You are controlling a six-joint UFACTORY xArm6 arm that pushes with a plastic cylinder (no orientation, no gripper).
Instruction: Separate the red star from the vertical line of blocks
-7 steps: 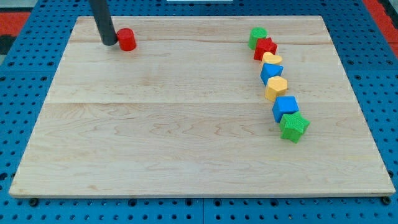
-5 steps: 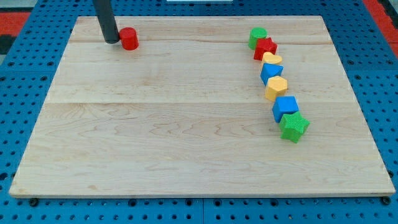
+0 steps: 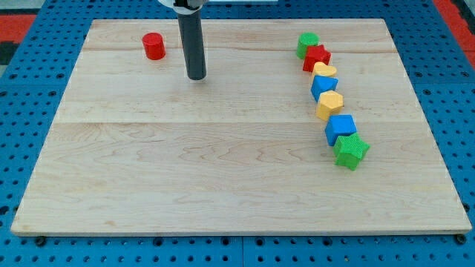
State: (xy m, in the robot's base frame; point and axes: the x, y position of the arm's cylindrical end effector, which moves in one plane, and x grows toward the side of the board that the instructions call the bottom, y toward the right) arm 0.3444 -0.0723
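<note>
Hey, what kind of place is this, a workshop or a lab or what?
Most likely a robotics lab bench set up for block pushing. A pale wooden board lies on a blue perforated base, a line of small coloured blocks including the red star sits at the view's right, and my tip rests on bare wood.

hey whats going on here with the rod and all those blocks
A robot arm's rod is working over a wooden board. My tip sits on bare wood, touching nothing, just right of and below the red cylinder. Far to the view's right, seven blocks form a vertical line; the red star is second from the top, below the green block, not yet separated.
</note>
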